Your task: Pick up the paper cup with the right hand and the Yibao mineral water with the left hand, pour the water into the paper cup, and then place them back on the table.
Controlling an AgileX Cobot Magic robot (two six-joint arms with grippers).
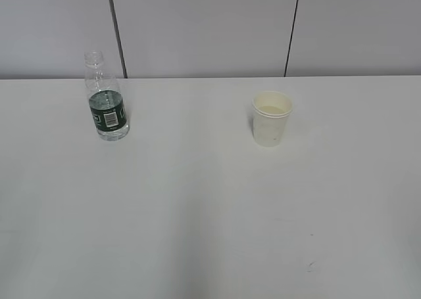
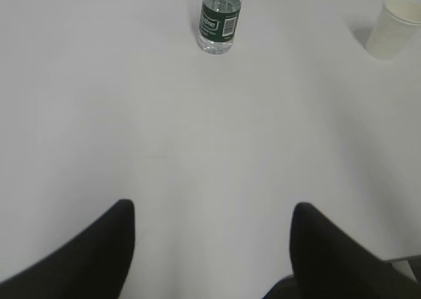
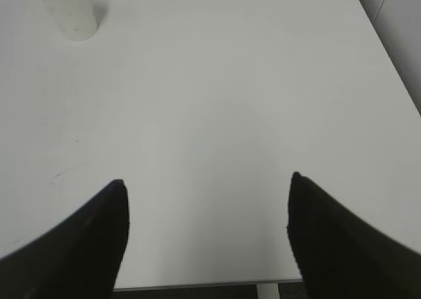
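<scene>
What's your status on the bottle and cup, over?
Left gripper open, empty. Right gripper open, empty. Bottle and paper cup upright on table, apart, untouched. Nothing in the way.

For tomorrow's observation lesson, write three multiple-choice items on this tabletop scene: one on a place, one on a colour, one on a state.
1. In the exterior view, where does the bottle stand relative to the paper cup?
A. To its left
B. To its right
C. Inside it

2. What colour is the bottle's label?
A. Red
B. Dark green
C. Yellow

3. What state is the bottle's mouth in?
A. Closed with a blue cap
B. Blocked by a straw
C. Open, no cap

Answers:
1 A: the bottle is on the left of the table, well apart from the cup.
2 B: the band is dark green with a white barcode patch.
3 C: the neck ends in a bare rim.
</scene>
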